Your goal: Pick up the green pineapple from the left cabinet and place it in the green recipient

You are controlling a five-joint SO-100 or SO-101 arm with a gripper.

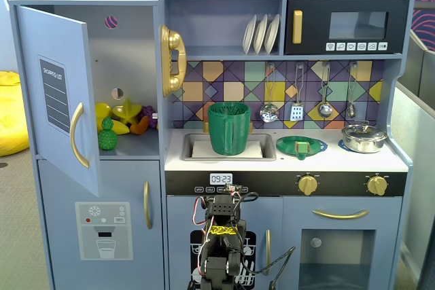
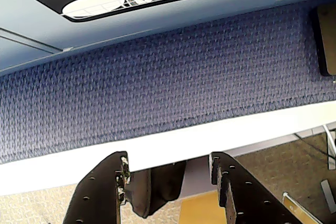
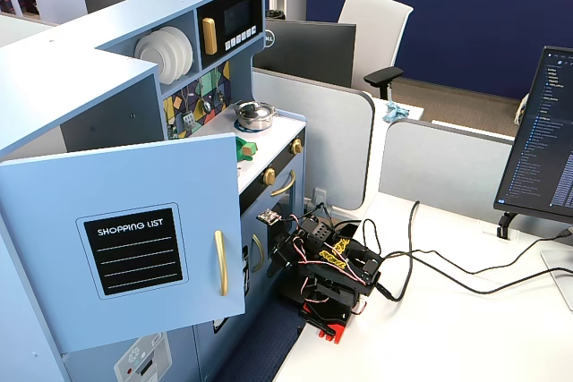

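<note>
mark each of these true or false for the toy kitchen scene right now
1. The left cabinet door is open. True.
2. The green pineapple sits inside the green recipient. False: it stands on the cabinet shelf beside yellow fruit.
3. The gripper holds the pineapple. False: it is open and empty, low in front of the kitchen.
4. The green recipient stands in the sink. True.

The pineapple point(image 1: 107, 135) looks bumpy plastic, the cup point(image 1: 229, 128) ribbed (both matt); the pot point(image 1: 363, 138) shines like metal.
</note>
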